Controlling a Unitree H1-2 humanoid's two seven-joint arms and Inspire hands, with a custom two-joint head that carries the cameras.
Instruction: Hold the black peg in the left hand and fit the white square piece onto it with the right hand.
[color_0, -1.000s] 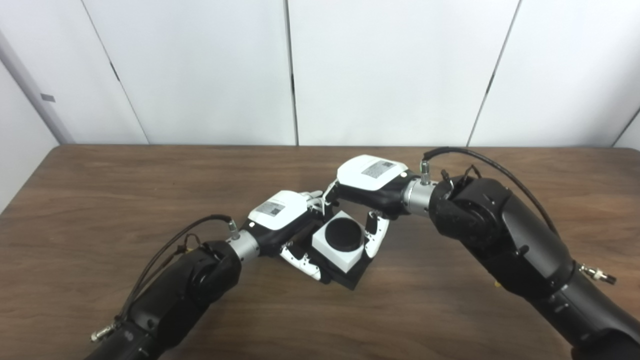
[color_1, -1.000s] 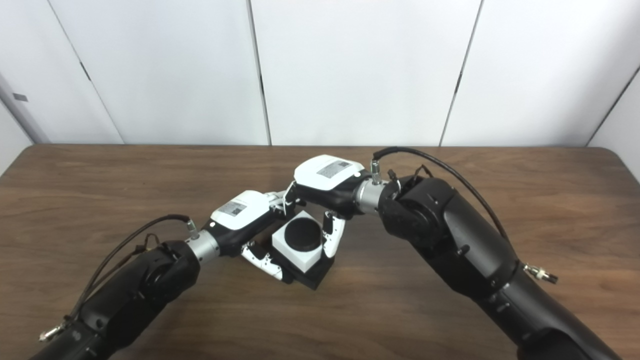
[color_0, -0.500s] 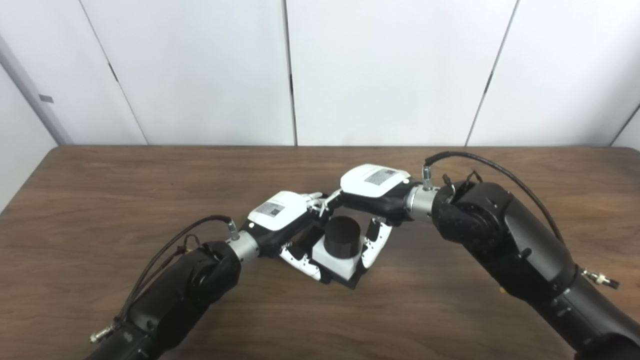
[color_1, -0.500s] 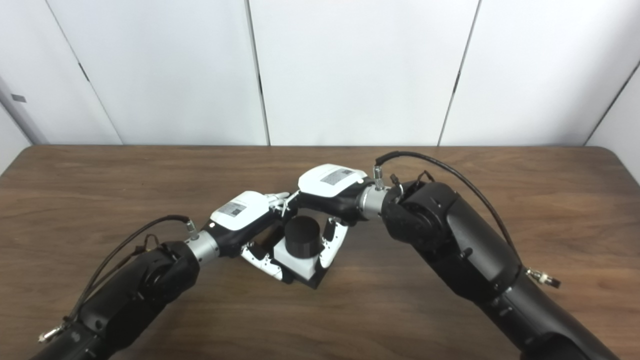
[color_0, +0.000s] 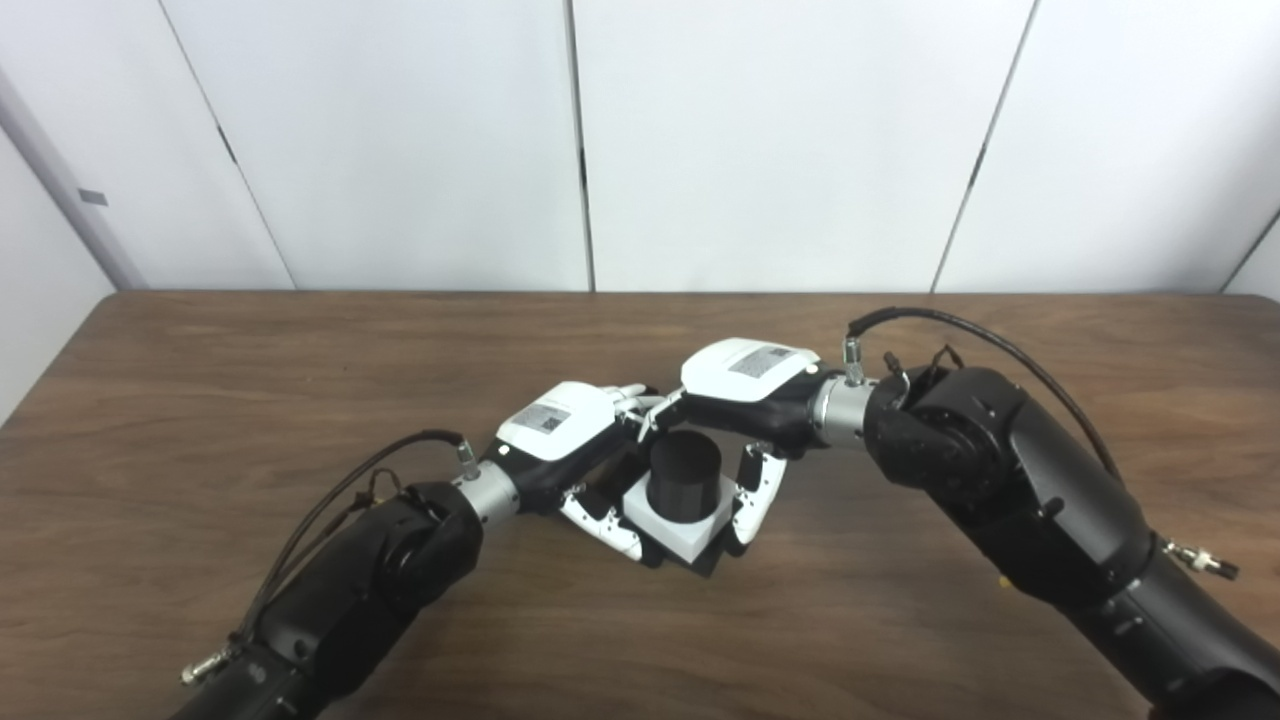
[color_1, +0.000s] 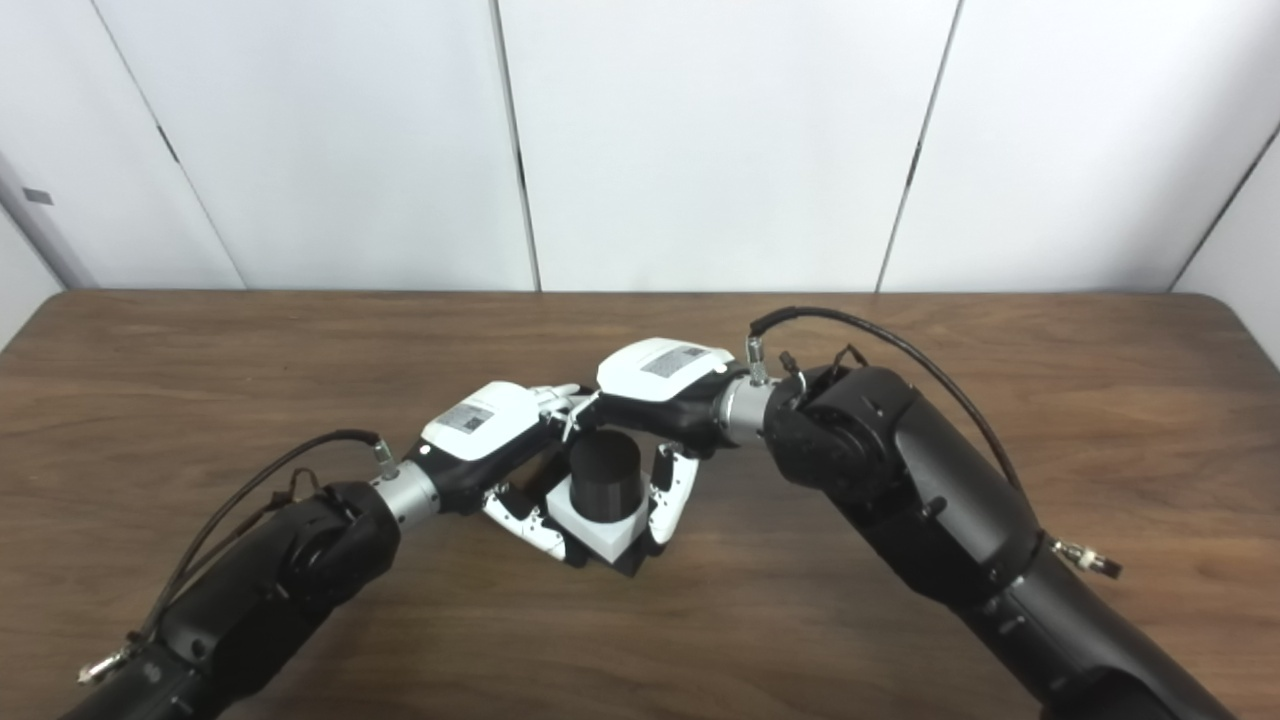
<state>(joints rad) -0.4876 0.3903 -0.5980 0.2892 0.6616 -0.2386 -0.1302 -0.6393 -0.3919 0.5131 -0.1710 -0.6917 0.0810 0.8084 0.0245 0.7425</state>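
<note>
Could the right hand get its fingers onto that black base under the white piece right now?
Probably not easily. The white piece sits down over the peg and covers most of the base; the left hand crowds one side, the right hand itself grips the white piece.

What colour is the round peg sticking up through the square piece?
Black: the peg rises through the white square piece. The left eye view shows it best.

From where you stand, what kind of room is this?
Probably a robot lab or test room, not a home. A bare wooden table stands against plain white wall panels, and nothing lies on it but the black peg and white square piece between the two hands.
</note>
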